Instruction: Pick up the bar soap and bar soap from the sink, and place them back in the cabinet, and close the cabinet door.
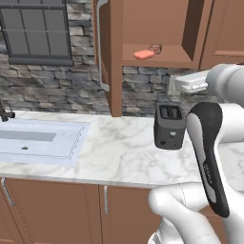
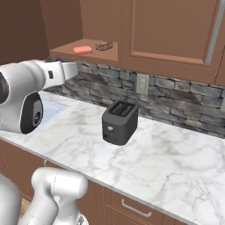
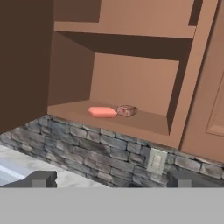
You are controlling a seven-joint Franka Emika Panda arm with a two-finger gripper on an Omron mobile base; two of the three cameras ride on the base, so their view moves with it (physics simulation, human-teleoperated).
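Observation:
The orange bar soap (image 3: 103, 112) lies flat on the bottom shelf of the open cabinet (image 3: 135, 83). The tan-brown bar soap (image 3: 127, 110) sits right beside it, nearly touching. Both also show on the shelf in the base views: orange (image 1: 143, 55) (image 2: 82, 49), brown (image 1: 155, 48) (image 2: 104, 45). The cabinet door (image 1: 106, 52) stands swung open, edge-on, its long silver handle (image 1: 99, 45) facing left. My gripper (image 3: 112, 181) is open and holds nothing, hanging in front of and below the shelf. The sink (image 1: 43, 140) lies to the left, with no soap visible in it.
A dark toaster (image 1: 169, 126) (image 2: 119, 122) stands on the marble counter (image 2: 167, 158) under the shelf. A wall outlet (image 3: 156, 161) sits in the stone backsplash. A closed cabinet door (image 2: 169, 30) adjoins the open one on the right. The black faucet (image 1: 5, 114) is far left.

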